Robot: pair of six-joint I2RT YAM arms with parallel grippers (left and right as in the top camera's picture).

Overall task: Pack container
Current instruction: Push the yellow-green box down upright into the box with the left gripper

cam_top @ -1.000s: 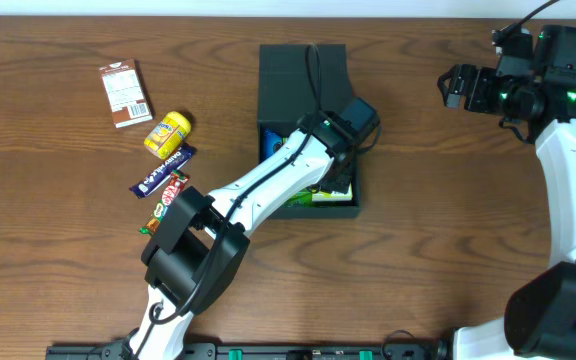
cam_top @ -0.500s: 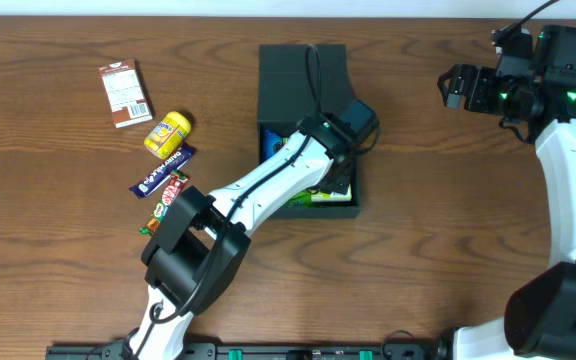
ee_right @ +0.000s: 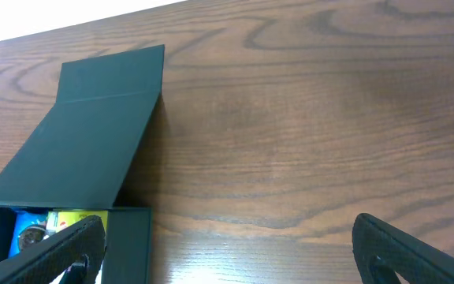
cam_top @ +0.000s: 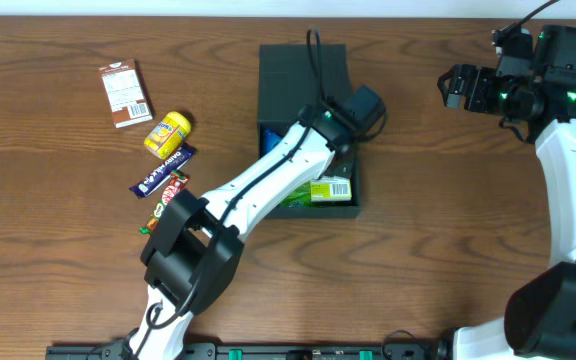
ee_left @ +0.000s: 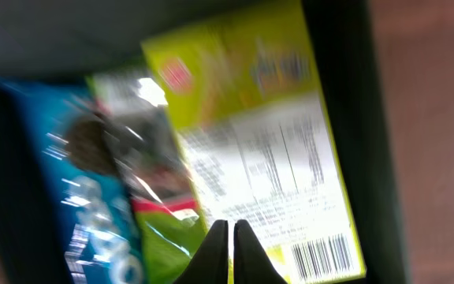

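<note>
The dark container point(cam_top: 288, 75) stands mid-table, its lid tipped open toward the back. My left arm point(cam_top: 340, 128) reaches over its open box. In the left wrist view my left gripper point(ee_left: 232, 237) is shut with nothing between its tips, hovering just above a yellow-green packet point(ee_left: 266, 150) with a barcode. Beside that packet lie a green and red packet point(ee_left: 154, 205) and a blue one point(ee_left: 77, 189). My right gripper point(cam_top: 455, 87) hangs open at the far right, well away from the container point(ee_right: 85, 142), jaws wide over bare wood point(ee_right: 231, 237).
Left of the container lie loose snacks: a brown and white carton point(cam_top: 125, 94), a yellow jar point(cam_top: 167, 134), a blue bar point(cam_top: 163, 170) and a red and green bar point(cam_top: 166, 198). The left arm's base stands at the front edge.
My left wrist has drawn back toward the lid, uncovering the yellow-green packet at the box's front right. The right arm has not moved.
</note>
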